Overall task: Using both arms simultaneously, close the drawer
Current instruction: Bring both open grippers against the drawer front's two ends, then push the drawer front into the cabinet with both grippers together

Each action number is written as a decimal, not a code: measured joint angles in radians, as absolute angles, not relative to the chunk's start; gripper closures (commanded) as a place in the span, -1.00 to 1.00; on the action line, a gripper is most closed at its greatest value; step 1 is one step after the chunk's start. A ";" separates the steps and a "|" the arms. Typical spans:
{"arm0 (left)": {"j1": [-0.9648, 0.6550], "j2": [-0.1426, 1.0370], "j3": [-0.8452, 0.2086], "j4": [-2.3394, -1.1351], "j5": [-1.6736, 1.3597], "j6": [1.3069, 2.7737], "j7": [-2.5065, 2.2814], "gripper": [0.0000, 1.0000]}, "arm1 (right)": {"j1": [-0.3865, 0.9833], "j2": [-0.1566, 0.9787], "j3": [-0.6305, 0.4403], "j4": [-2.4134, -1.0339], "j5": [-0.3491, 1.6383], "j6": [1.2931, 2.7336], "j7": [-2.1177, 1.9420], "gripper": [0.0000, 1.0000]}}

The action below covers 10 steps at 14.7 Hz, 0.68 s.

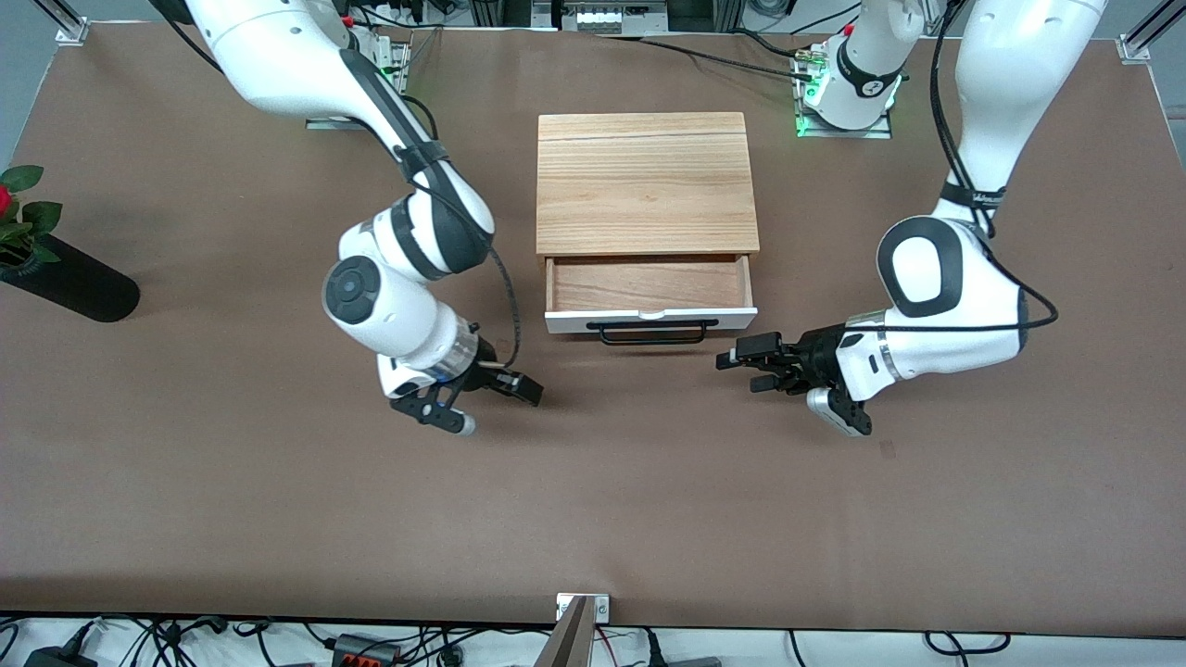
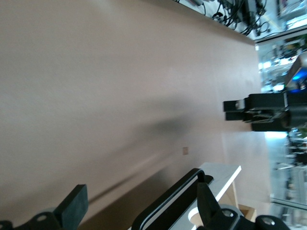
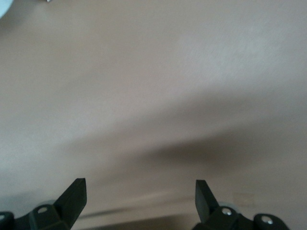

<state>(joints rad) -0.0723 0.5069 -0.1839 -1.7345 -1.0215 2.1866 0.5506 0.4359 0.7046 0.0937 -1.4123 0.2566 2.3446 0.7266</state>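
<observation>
Standing pulled out of its light wooden box casing [image 1: 646, 182] near the middle of the table, the wide shallow drawer with a white front panel [image 1: 649, 296] shows a reddish-brown wood floor, a black bar handle [image 1: 658, 332] and a small semicircular notch on its top edge. The left black two-finger gripper [image 1: 747, 366] hovers over the matte brown tabletop [image 1: 649, 500] just beside the handle, toward the left arm's end, fingers spread wide and empty. The right black two-finger gripper [image 1: 505, 400] hangs over bare tabletop toward the right arm's end, fingers [image 3: 73, 195] likewise spread, gripping nothing.
</observation>
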 measured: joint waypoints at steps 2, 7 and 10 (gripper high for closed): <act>-0.072 0.507 -0.189 -1.790 -1.092 2.187 0.592 -1.00 | 0.457 0.706 0.094 -1.409 0.257 2.344 0.755 -1.00; -0.069 0.507 -0.193 -1.859 -1.128 2.187 0.614 -1.00 | 0.462 0.706 0.115 -1.405 0.260 2.241 0.755 -1.00; -0.067 0.506 -0.193 -1.875 -1.136 2.187 0.609 -1.00 | 0.461 0.706 0.116 -1.404 0.293 2.154 0.703 -1.00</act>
<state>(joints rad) -0.0671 0.5064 -0.1932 -1.8748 -1.1357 2.1866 0.6086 0.4612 0.7060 0.1156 -1.4038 0.2927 2.1537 0.7034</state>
